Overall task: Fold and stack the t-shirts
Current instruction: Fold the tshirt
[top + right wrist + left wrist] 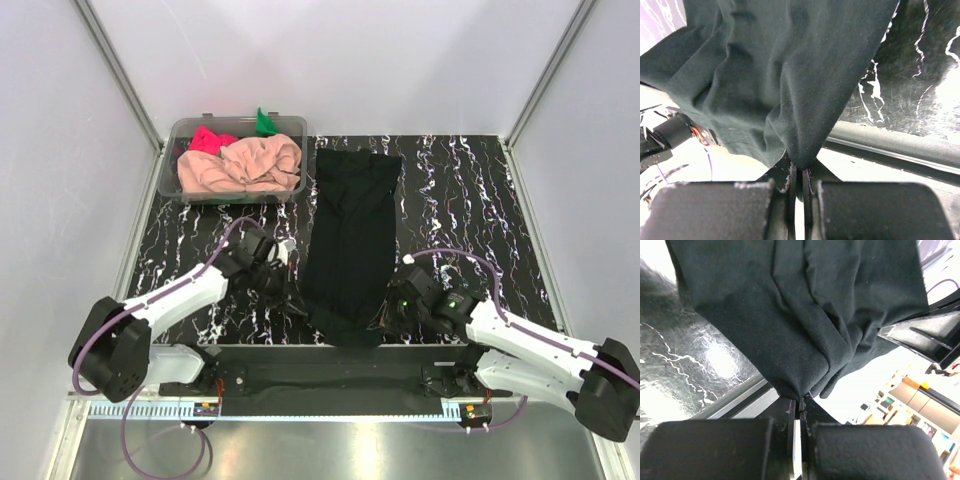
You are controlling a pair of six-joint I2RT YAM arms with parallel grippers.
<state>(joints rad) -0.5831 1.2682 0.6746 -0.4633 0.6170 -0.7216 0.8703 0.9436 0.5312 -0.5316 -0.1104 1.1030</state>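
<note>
The black t-shirt (pixel 350 235) lies as a long narrow strip down the middle of the table, its near end by the table's front edge. My left gripper (pixel 293 300) is shut on the shirt's near left corner; in the left wrist view the black cloth (pixel 805 315) runs up from the pinched jaws of the gripper (pixel 801 400). My right gripper (pixel 383 322) is shut on the near right corner, the cloth (pixel 790 75) rising from the jaws of that gripper (pixel 801 169). The peach-pink t-shirt (pixel 245 167), the pink-red t-shirt (pixel 209 139) and the green t-shirt (pixel 265 122) sit bunched in the tub.
A clear plastic tub (pixel 292 126) stands at the back left of the black marbled table (pixel 460 200). White walls close in the left, back and right sides. A metal rail (pixel 330 372) with the arm bases runs along the near edge.
</note>
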